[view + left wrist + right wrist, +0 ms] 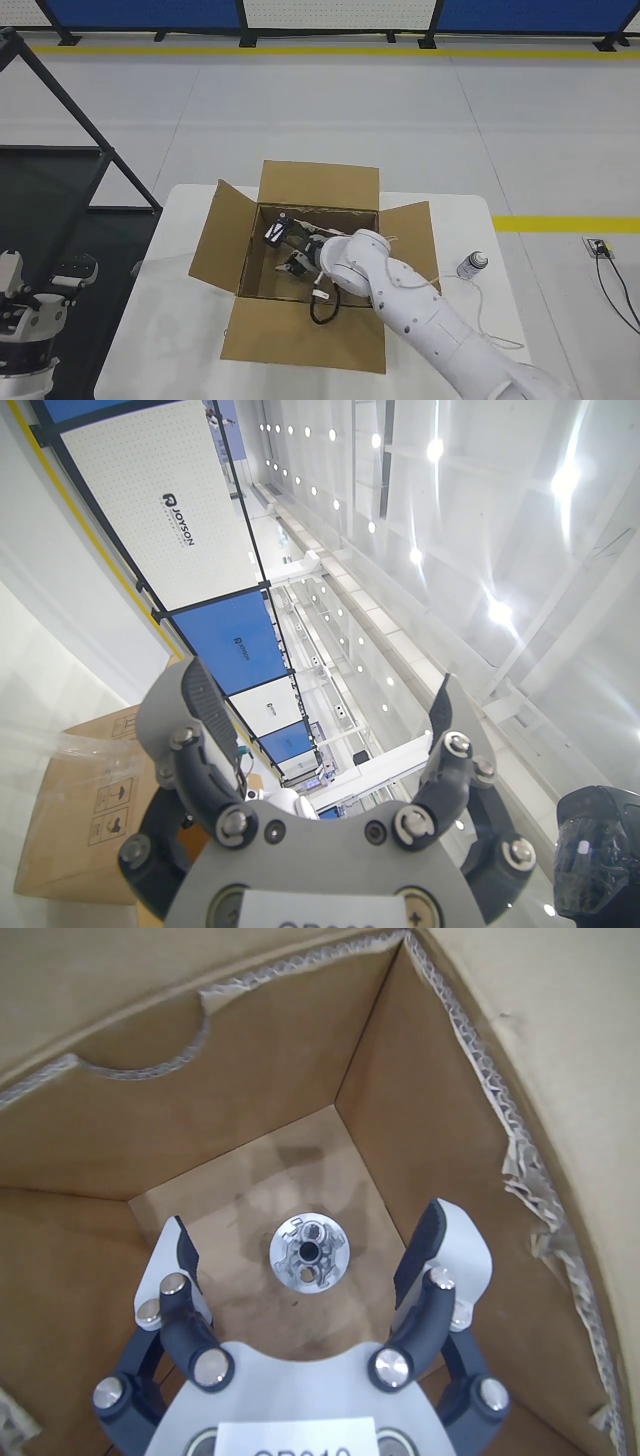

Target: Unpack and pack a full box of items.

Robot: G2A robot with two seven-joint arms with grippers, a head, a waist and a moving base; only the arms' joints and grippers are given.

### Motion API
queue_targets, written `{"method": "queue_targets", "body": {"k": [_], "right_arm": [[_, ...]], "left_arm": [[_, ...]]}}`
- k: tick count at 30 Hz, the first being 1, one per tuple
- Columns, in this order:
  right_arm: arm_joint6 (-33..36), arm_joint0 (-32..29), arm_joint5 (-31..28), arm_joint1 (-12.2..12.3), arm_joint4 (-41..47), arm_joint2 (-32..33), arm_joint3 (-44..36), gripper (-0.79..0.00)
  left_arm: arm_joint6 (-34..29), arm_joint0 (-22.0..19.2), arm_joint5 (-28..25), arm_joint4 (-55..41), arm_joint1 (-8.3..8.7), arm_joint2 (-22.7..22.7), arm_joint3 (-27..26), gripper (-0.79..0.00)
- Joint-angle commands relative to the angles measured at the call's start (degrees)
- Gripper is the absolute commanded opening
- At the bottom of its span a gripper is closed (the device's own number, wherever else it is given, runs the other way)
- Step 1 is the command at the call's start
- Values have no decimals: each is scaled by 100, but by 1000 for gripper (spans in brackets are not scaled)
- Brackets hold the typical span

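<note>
An open cardboard box (300, 318) stands on the white table (170, 300) with its flaps spread out. My right gripper (305, 1248) is down inside the box (280, 1078), open, with a round silvery metal part (309, 1252) standing on the box floor between and below its fingertips. From above, the right arm (395, 290) leans over the box's right side into its opening. My left gripper (320, 700) is open and holds nothing; it points up toward the ceiling, off the left side of the table.
A silvery can-shaped object stands on the table to the right of the box. A thin white cable (485, 315) trails across the table near it. A black frame (70, 130) stands left of the table.
</note>
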Motion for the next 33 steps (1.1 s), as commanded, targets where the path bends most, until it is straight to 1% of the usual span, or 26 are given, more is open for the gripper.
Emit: {"method": "queue_targets", "body": {"k": [1,4,7,9,11,14,15,17,18,20,21,24,27,30,33], "right_arm": [[115,-477,15,232,-245,417,-869,0],[139,-1151,58,487,-544,983,-1889,0],[75,-1734,103,661,-768,1482,-2666,0],[28,-2073,260,745,-941,1782,-3088,0],[-91,-2359,296,810,-973,2057,-3437,0],[-309,-2917,384,927,-1088,2617,-4063,0],[-407,-3187,418,976,-1133,2875,-4343,0],[-457,-3523,464,1035,-1207,3211,-4650,0],[-487,-3789,603,1073,-1259,3490,-4884,0],[-577,-4115,647,1113,-1153,3834,-5109,0],[-650,-4358,698,1146,-1117,4139,-5258,0],[-899,-4922,739,1202,-955,4747,-5570,0],[-1072,-5407,801,1240,-841,5253,-5769,0],[-1084,-5728,994,1259,-835,5573,-5833,0],[-1017,-5846,1298,1257,-694,5770,-5702,0]], "left_arm": [[0,0,0,0,0,0,0,0],[0,0,0,0,0,0,0,0],[0,0,0,0,0,0,0,0],[0,0,0,0,0,0,0,0],[0,0,0,0,0,0,0,0],[0,0,0,0,0,0,0,0],[0,0,0,0,0,0,0,0],[0,0,0,0,0,0,0,0],[0,0,0,0,0,0,0,0],[0,0,0,0,0,0,0,0],[0,0,0,0,0,0,0,0],[0,0,0,0,0,0,0,0],[0,0,0,0,0,0,0,0],[0,0,0,0,0,0,0,0],[0,0,0,0,0,0,0,0]]}}
